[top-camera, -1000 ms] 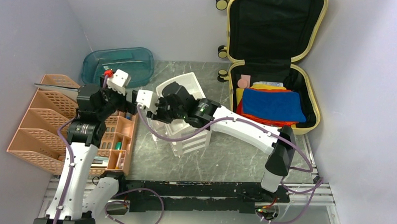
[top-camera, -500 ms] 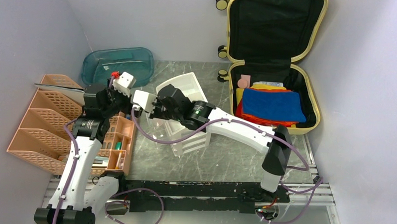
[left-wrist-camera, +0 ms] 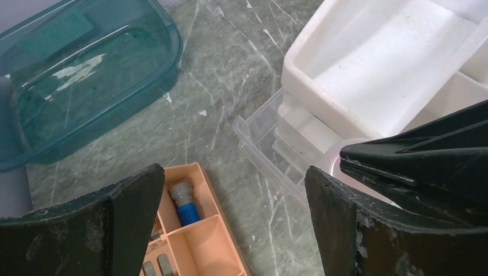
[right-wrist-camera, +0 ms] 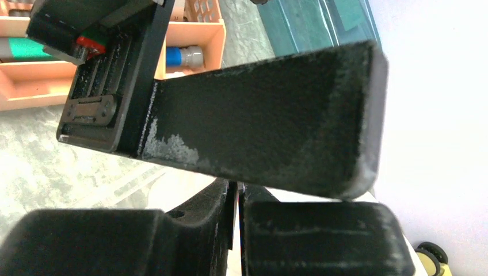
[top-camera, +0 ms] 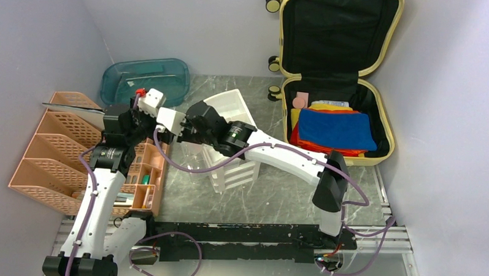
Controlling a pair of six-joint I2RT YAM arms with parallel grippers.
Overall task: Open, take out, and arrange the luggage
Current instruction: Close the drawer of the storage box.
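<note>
Begins far left of the white drawer unit (top-camera: 228,103) with the orange rack (top-camera: 58,134) and the teal tray (top-camera: 146,79); sees little danger there; finds the left hand (left-wrist-camera: 233,178) just left of the drawer unit, spread wide and gripping nothing; finds the right hand (right-wrist-camera: 236,201) close against it, stretched in across the drawer unit's top, pressed together down to a thin slit; cannot tell of anything thin pinched in that slit. Fears first a clash of the two hands, with one broad left finger (right-wrist-camera: 259,115) lying right across the right hand's own; judges any closing or twisting here likely to jam one against the other. Fears next a shove to the drawer unit from the right arm (top-camera: 284,155) lying low over it, enough perhaps to tip it or pull loose the clear drawer (left-wrist-camera: 262,138) jutting from its left side. Places the luggage (top-camera: 331,37) right of the drawer unit and further back, open, lid propped against the wall, blue cloth (top-camera: 337,129) folded over red and yellow layers in the lower shell, well apart from both hands; expects a long sweep back over the drawer unit, with the same risk of knocking it. Cannot make out the pale round shape (left-wrist-camera: 348,161) behind the right hand's fingers (left-wrist-camera: 414,155) in the left wrist view, held or merely lying beyond; loses both hands' fingertips under the white camera blocks (top-camera: 151,99) in the top view; sees only the edges of the layers beneath the blue cloth.
</note>
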